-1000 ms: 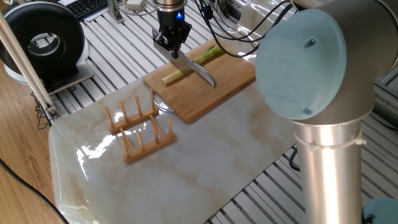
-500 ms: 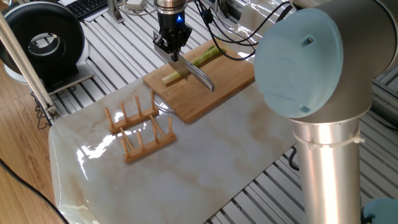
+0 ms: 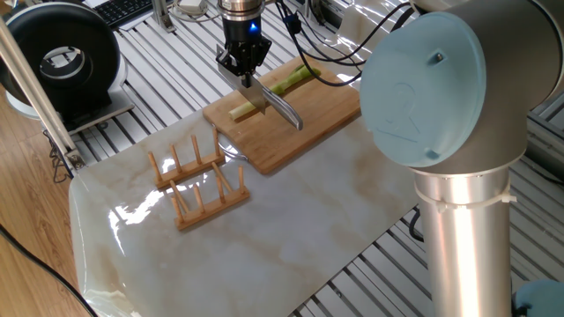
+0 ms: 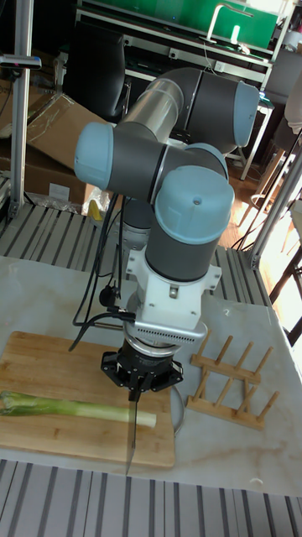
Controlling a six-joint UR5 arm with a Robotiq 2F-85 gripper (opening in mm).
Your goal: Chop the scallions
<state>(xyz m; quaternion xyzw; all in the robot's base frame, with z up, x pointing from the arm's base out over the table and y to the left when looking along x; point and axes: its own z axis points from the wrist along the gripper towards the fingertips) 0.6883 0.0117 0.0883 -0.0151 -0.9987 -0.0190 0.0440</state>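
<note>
The scallions [image 3: 292, 79] [image 4: 67, 408] lie as one whole pale-green stalk along a wooden cutting board [image 3: 304, 130] [image 4: 75, 445]. The whitish end points toward the board's left corner in the fixed view. My gripper [image 3: 244, 72] [image 4: 137, 388] hangs just above the stalk, shut on a silver knife [image 3: 280, 106] [image 4: 132, 436]. The blade crosses the stalk a short way in from its whitish end. Whether the edge has gone into the stalk cannot be told.
A wooden peg rack [image 3: 198, 180] [image 4: 233, 382] stands on the marble mat [image 3: 291, 220] beside the board. A black round device [image 3: 66, 57] sits at the far left. Cables [image 3: 339, 48] trail behind the board. The arm's large joint [image 3: 441, 97] blocks the right side.
The gripper and knife have barely moved. The stalk and board have not moved.
</note>
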